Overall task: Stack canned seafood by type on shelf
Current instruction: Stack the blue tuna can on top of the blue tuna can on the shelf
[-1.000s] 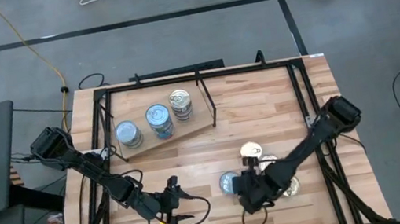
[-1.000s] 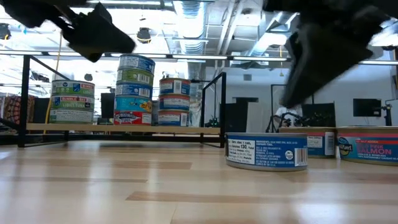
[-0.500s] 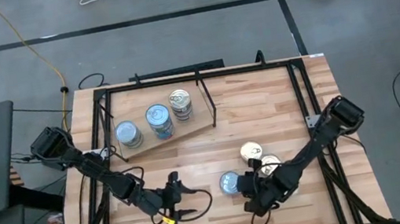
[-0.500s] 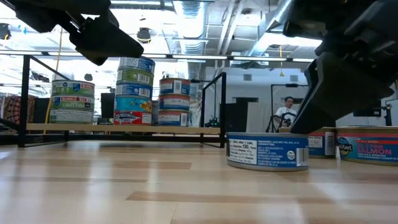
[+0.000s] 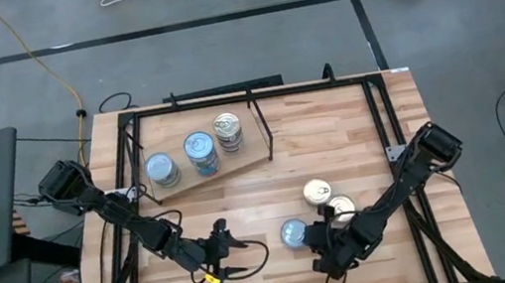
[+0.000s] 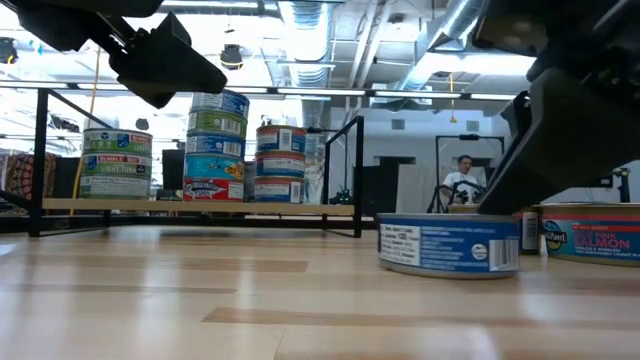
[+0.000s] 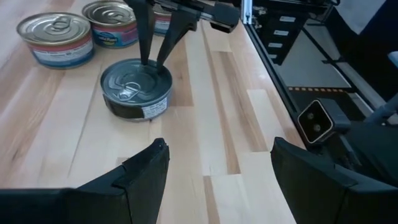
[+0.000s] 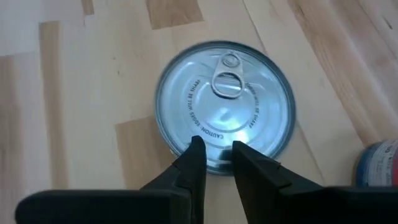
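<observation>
The right gripper (image 8: 216, 163) rests narrow fingers on the silver-lidded tin (image 8: 225, 106), probably nudging it; the left gripper (image 7: 217, 168) waits wide.

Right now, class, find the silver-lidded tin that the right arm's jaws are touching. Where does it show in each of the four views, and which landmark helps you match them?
High view: silver-lidded tin, lower middle, left of the right gripper.
Low view: right of centre, blue label.
Left wrist view: upper left, under the narrowed jaws.
Right wrist view: centre.
Shared landmark: the pink salmon tin beside it.
</observation>
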Controlling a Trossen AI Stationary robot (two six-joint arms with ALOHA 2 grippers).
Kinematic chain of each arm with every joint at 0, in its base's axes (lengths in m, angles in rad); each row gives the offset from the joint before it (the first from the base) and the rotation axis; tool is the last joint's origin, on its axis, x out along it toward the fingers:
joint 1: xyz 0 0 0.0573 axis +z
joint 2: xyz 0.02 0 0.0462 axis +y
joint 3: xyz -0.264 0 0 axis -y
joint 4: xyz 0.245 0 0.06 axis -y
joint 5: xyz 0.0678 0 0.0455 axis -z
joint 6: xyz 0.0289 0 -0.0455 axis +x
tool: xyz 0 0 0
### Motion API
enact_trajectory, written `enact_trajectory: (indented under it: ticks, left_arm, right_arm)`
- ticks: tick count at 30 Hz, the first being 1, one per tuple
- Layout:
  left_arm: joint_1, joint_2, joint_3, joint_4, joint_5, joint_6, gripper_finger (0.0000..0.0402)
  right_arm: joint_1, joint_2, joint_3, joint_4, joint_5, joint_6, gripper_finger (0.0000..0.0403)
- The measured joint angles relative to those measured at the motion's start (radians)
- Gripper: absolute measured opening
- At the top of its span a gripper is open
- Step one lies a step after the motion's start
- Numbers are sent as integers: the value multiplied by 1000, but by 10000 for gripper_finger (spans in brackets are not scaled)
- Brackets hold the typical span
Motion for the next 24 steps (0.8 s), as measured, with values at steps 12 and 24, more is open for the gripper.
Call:
enact_trajectory:
  ticks: [12,24]
  left_arm:
    - [0,0,0,-8,10,7,272]
    - [18,0,0,-12,2,5,272]
  right_arm:
    - [-4,98,4,228,49,-104,113]
    - [-128,115,30,549,-95,-493,113]
